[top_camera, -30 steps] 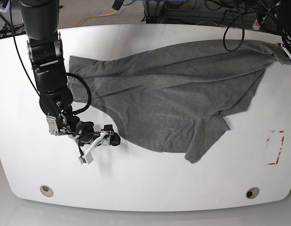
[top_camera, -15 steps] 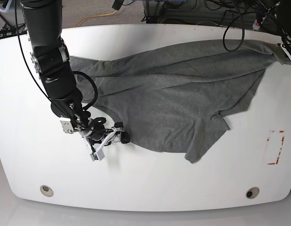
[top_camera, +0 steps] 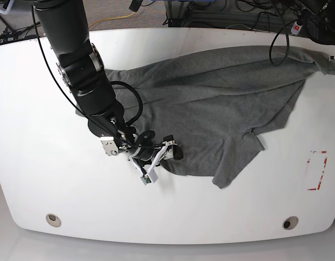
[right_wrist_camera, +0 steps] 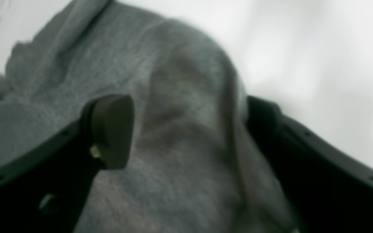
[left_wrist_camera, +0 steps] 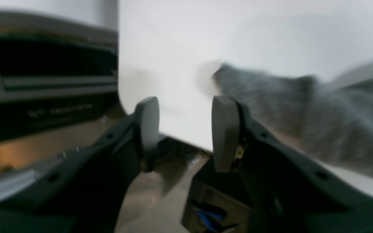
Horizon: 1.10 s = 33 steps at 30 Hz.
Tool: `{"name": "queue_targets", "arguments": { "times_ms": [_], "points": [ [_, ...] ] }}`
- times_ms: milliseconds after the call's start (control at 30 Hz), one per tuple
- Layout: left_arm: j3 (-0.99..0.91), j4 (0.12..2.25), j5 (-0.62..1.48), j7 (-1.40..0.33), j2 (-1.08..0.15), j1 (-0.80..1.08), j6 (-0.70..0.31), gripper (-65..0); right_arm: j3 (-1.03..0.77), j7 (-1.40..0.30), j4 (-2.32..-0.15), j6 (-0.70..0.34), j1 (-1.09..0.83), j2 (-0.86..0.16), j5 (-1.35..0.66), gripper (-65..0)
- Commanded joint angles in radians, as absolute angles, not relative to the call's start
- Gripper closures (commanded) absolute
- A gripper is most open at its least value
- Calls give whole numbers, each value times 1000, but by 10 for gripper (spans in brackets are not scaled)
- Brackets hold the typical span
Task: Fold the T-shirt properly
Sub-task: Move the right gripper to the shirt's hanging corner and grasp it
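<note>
Near edge of the white surface [top_camera: 172, 223] bare apart from two round fittings. Right tool [top_camera: 166, 154] now sits at the near hem of the T-shirt [top_camera: 210, 103], having travelled rightward along the near side over the last second from a spot on bare surface left of the cloth; the arm now lies across the shirt's left part. Right wrist view shows what the base view cannot: the fingers are spread with a ridge of grey cloth [right_wrist_camera: 186, 145] bunched between them, one pad [right_wrist_camera: 112, 129] clear of the fabric, so not yet pinched. Judgement: a grasp on the hem is being set up for a fold or a straightening pull. The shirt lies crumpled across the middle and far right, one sleeve pointing near-right, unfolded. Far right, the left tool [left_wrist_camera: 185, 132] is barely in the base view; its wrist view shows fingers apart, empty, at the surface's edge with cloth just beyond.
</note>
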State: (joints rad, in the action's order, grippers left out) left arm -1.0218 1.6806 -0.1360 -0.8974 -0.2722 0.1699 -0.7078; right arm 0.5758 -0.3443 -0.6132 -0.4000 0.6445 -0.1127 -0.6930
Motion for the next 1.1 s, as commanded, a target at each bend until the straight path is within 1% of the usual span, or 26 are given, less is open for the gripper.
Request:
{"name": "queue_targets", "arguments": {
  "times_ms": [0, 67, 100, 200, 233, 300, 467, 667, 933, 1067],
  "points": [
    [-1047, 1696, -97, -892, -298, 145, -698, -243, 573, -358, -619, -400, 667, -104, -665, -355],
    [-1066, 1692, -77, -921, -300, 134, -698, -258, 573, -358, -619, -400, 667, -97, -654, -270],
    [-1078, 1692, -67, -954, -300, 128, -698, -294, 573, -358, -619, -400, 667, -94, -648, -211],
    [-1106, 1698, -42, -1030, -300, 90, -698, -413, 573, -358, -619, -400, 667, -94, -650, -98],
    [-1115, 1696, -39, -1047, -300, 79, -698, -440, 575, -358, -619, -400, 667, -94, -650, -67],
    [-1129, 1692, -39, -1067, -300, 56, -698, -460, 575, -360, -619, -400, 667, -94, -650, -27],
    [-1129, 1689, -7, -1078, -292, 27, -698, -460, 575, -360, -622, -400, 667, -94, -650, -27],
    [-1119, 1607, 56, -1171, -292, -1, -698, -458, 575, -360, -622, -400, 667, -97, -650, -27],
    [-1129, 1495, 81, -1178, -292, -19, -698, -458, 575, -360, -622, -400, 665, -99, -650, -27],
    [-1179, 1451, 74, -1173, -292, -41, -698, -458, 575, -360, -622, -400, 664, -99, -650, -27]
  ]
}}
